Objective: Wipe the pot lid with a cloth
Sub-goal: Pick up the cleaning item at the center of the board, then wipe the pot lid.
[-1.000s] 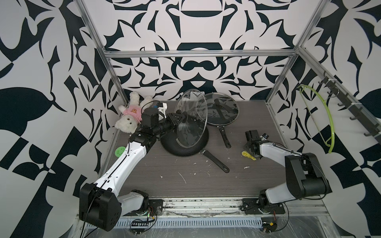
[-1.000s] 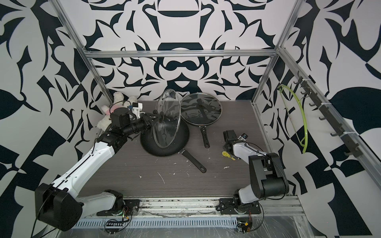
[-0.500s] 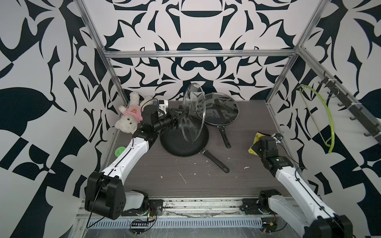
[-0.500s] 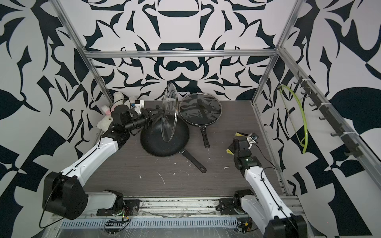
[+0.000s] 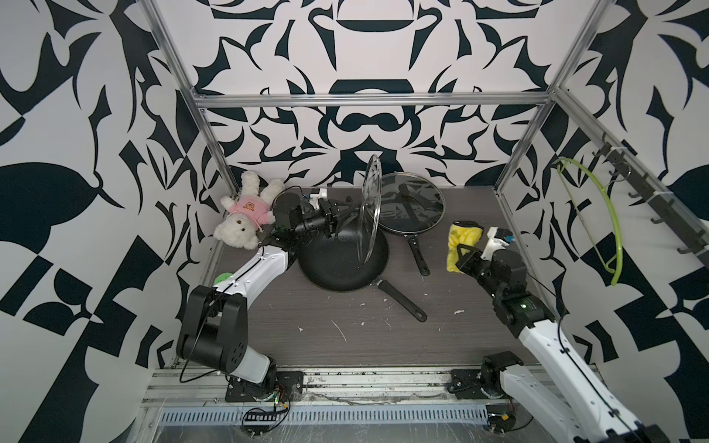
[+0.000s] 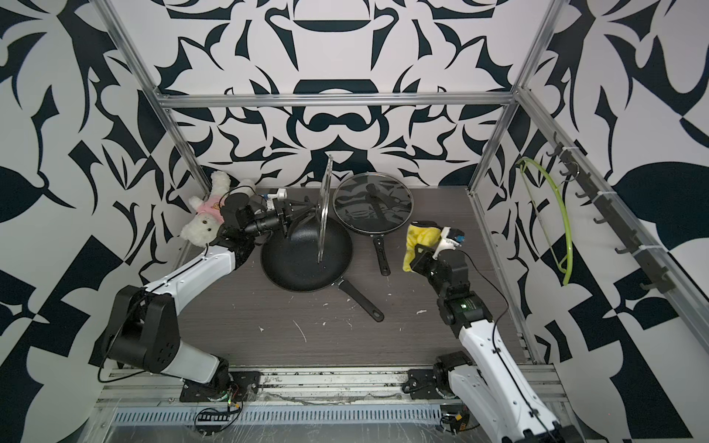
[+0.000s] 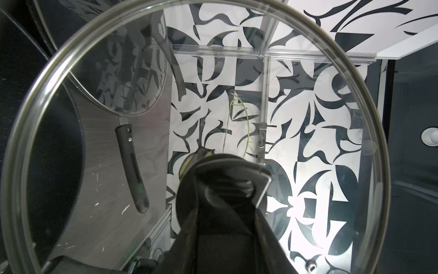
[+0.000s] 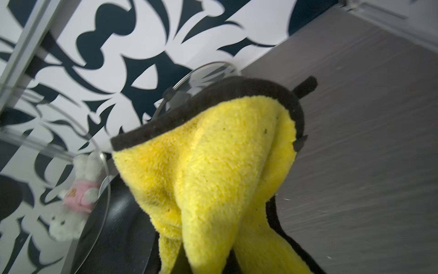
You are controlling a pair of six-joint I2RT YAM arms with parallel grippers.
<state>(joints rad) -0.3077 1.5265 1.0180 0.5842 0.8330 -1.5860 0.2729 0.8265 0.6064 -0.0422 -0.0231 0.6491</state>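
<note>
Nearest, in front of the frying pan [image 5: 337, 264]: bare tabletop [image 5: 345, 345] with white crumbs, nothing task-related. On the right-arm side of the pan, well apart from it, the right tool [image 5: 461, 254] is pressed together on the cloth [image 5: 464, 237]. The cloth hangs bunched in the air, clear of the tabletop. A second ago that tool was down at the surface, so pick-up looks done. Over the pan, the pot lid [image 5: 369, 214] stands upright, now nearly edge-on to both top views where before it showed its face. Can't tell if its lower rim touches the pan. The left tool [image 5: 342, 215] pinches the lid's knob from the pan's left-arm side. Cloth and glass are apart, so wiping hasn't started. My read: next is closing that gap. Beyond the pan: second lid [image 5: 412, 209] and teddy bear [image 5: 241, 226].
</note>
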